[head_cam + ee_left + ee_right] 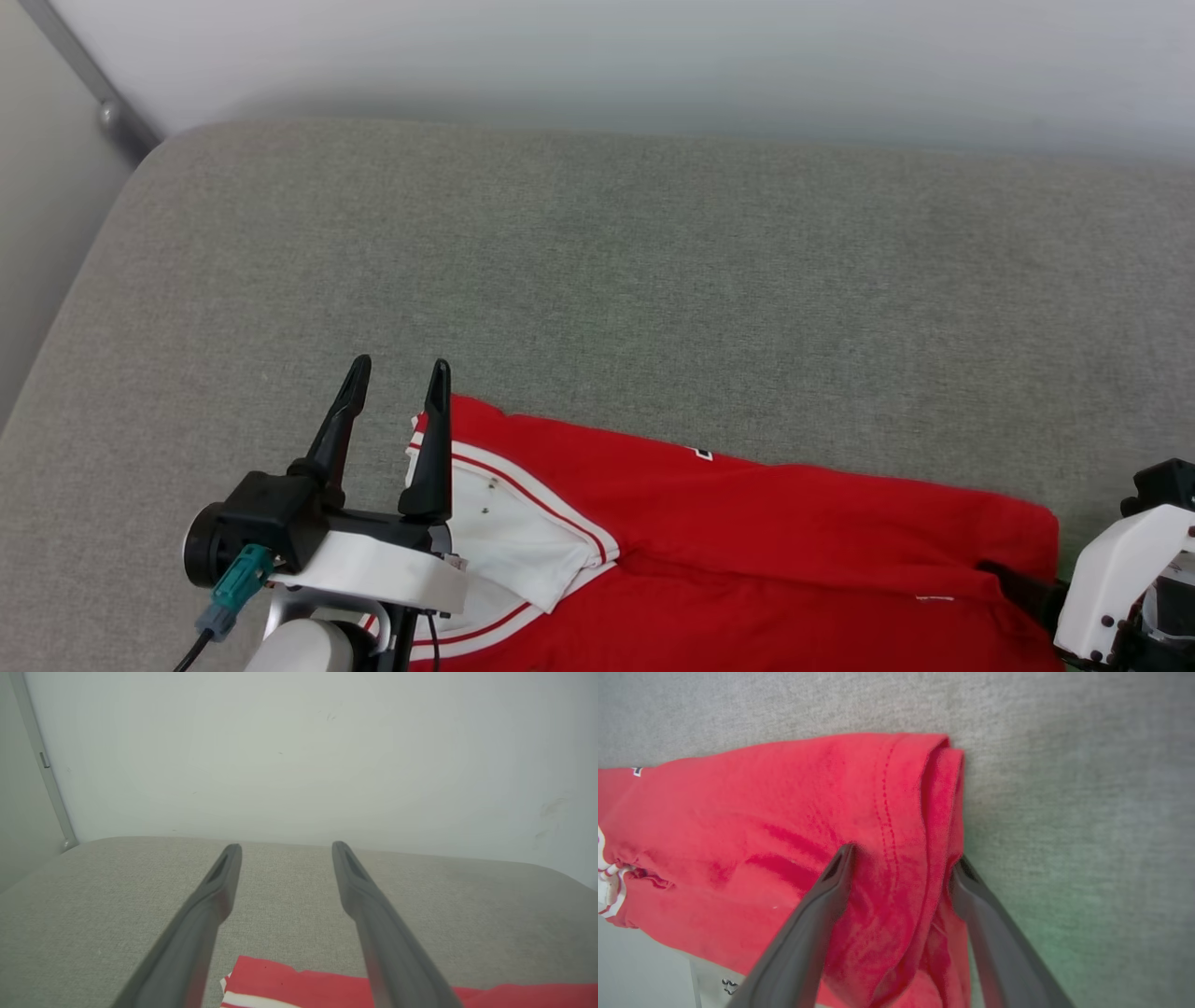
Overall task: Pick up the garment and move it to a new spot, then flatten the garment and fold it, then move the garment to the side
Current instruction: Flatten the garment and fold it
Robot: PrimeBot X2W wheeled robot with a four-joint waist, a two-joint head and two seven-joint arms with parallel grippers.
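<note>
Along the near edge of the grey padded surface point(597, 261) lies one garment point(794, 541), red with a white striped panel. Of two grippers, the left gripper point(400, 367) hangs over its left end, two fingers spread, holding nothing. The right gripper point(904, 855) sets two spread fingers astride the right hem, unclenched.

A grey woven upholstered surface point(653, 280) with rounded far corners spans the head view, its cloth even in tone and weave from the near edge to the far edge. Behind the far edge stands a pale, plain wall point(653, 56), which in the left wrist view carries a few small dark specks point(331, 717) high up and two faint brownish scuffs point(549, 812) toward its right side. Off the far left corner a slim grey metal strip point(79, 65) runs slantwise along the wall and ends in a rounded knob point(117, 119) just beside that corner.
</note>
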